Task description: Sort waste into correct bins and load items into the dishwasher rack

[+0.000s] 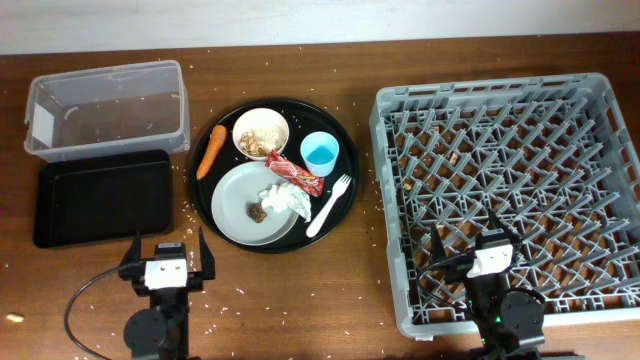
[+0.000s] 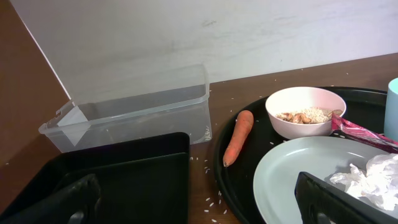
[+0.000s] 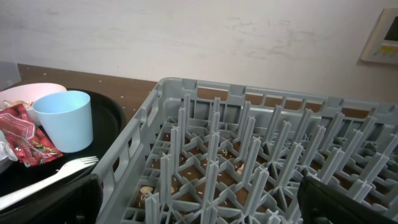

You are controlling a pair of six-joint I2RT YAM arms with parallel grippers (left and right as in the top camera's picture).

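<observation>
On the round black tray [image 1: 345, 185] lie an orange carrot [image 1: 210, 150], a pinkish-white bowl [image 1: 261, 133] with food scraps, a blue cup [image 1: 320, 153], a red wrapper [image 1: 294, 173], a white fork [image 1: 330, 204] and a grey plate [image 1: 232, 205] bearing a crumpled napkin [image 1: 285, 199] and a brown chunk [image 1: 257, 211]. The clear tub [image 1: 108, 107] and shallow black tray [image 1: 102, 197] sit at left. The grey rack [image 1: 510, 190] stands at right. My left gripper [image 1: 167, 247] is open and empty near the front edge. My right gripper [image 1: 478, 242] is open over the rack's front.
Rice grains are scattered on the brown table [image 1: 300, 290] around the round tray and inside the rack. A cable [image 1: 80, 310] loops beside the left arm. A wall runs along the table's back edge.
</observation>
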